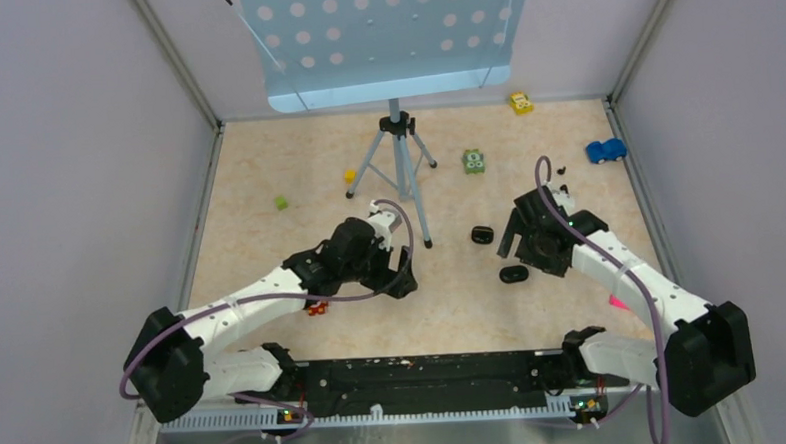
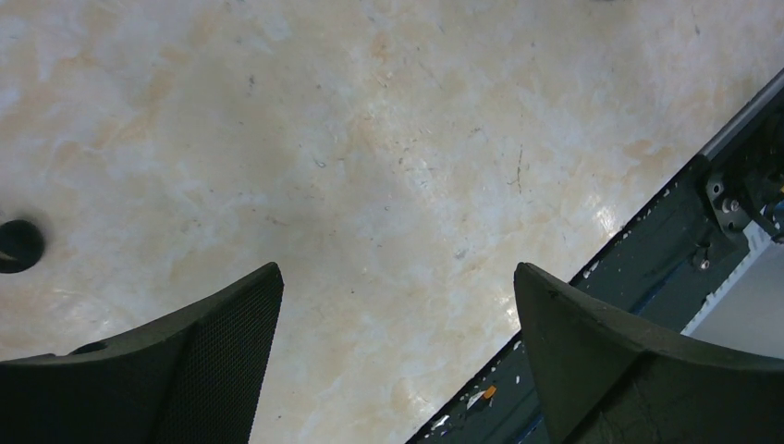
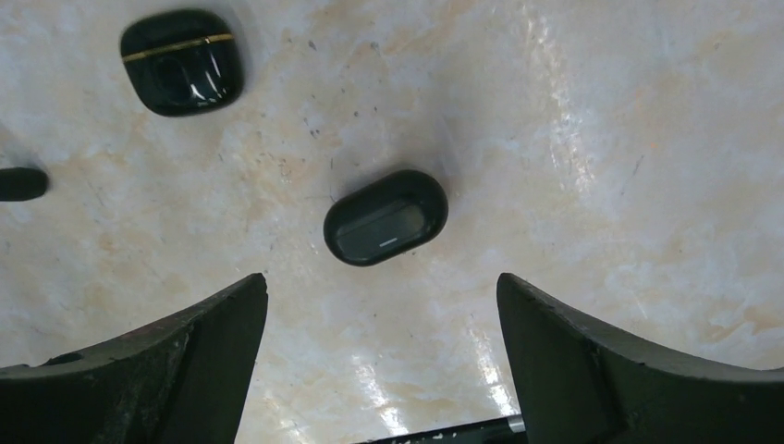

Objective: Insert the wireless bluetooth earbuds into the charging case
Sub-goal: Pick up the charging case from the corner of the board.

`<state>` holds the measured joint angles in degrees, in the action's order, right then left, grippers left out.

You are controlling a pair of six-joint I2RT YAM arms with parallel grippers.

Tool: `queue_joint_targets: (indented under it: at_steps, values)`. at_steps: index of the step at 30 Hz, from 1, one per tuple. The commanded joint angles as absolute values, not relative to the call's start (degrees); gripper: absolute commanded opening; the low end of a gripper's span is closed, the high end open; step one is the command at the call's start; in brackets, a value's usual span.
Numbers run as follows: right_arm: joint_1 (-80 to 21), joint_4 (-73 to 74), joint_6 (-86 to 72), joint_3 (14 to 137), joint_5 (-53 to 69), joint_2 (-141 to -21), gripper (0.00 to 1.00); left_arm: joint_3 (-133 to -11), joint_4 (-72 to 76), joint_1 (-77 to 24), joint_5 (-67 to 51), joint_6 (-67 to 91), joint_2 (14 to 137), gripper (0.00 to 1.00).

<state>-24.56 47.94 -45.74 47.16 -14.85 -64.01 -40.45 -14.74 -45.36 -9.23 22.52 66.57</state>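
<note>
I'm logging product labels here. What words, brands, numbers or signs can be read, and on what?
None readable: the oval charging case shows only a short pale bar; the squarish black case only a gold line; the green toy has pale markings too small to read.

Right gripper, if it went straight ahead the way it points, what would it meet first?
Probably the black oval case, lying centred ahead of the open right gripper, though depth is unclear.

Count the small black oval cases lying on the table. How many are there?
2. One black case lies just ahead of the right tool; the other black case, with a gold line, lies beyond it, towards the tripod. More could be hidden from view.
</note>
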Motion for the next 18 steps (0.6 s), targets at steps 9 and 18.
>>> queue_joint_targets:
  at_steps: [9,18]
  values:
    - [-23.88,36.49,-36.56,43.26,-10.0,-71.51,0.95,-43.36,-10.76,-50.19,-10.33,23.66,71.13,0.99]
    - [-23.43,39.38,-42.51,43.75,-17.27,-77.62,0.95,-43.58,-10.83,-50.26,-8.97,24.08,70.46,0.99]
